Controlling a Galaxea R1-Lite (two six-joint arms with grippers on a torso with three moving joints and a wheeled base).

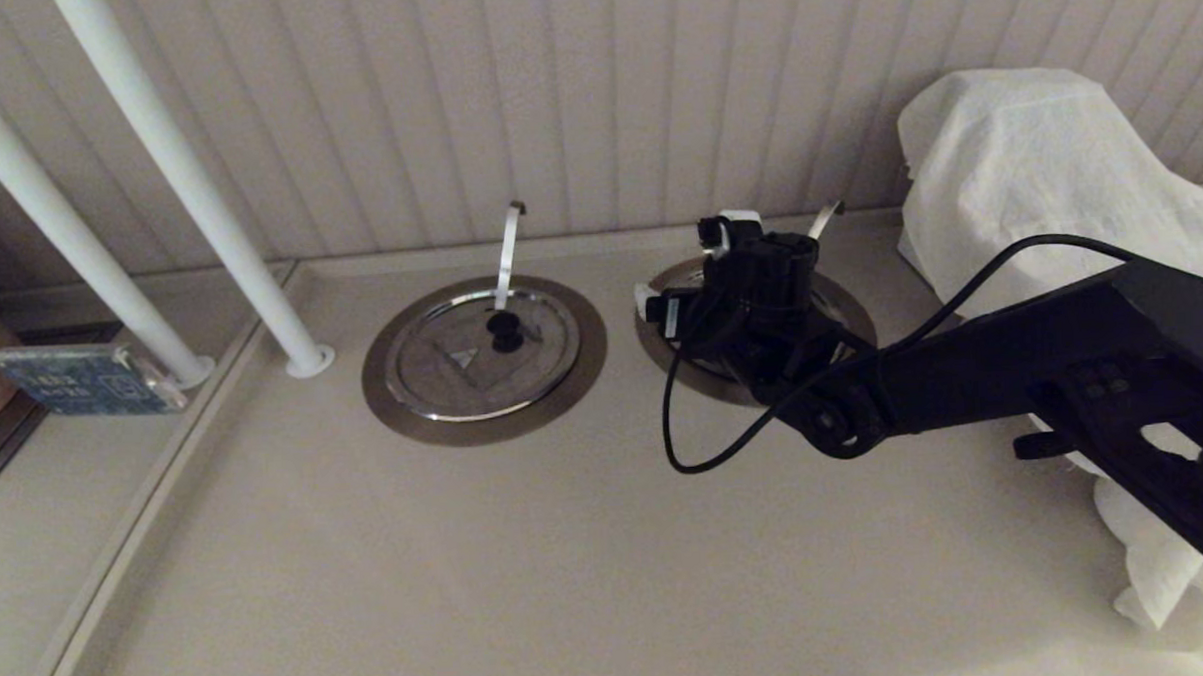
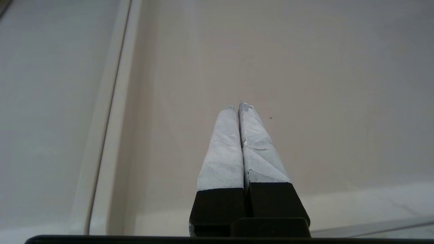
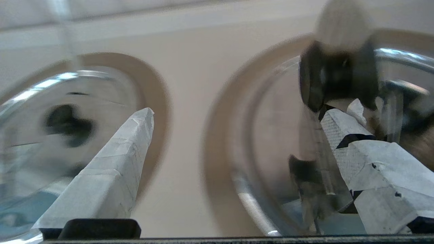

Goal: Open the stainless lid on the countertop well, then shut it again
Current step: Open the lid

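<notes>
Approach step: right end effector (image 1: 729, 263) spread wide, empty, over the round stainless lid with black knob (image 3: 339, 81) at frame centre-right, still seated; next likely centre on knob and pinch.

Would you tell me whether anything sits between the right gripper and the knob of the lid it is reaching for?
Nothing visible does. The open right gripper hangs over the right-hand lid, one finger right beside its black knob.
</notes>
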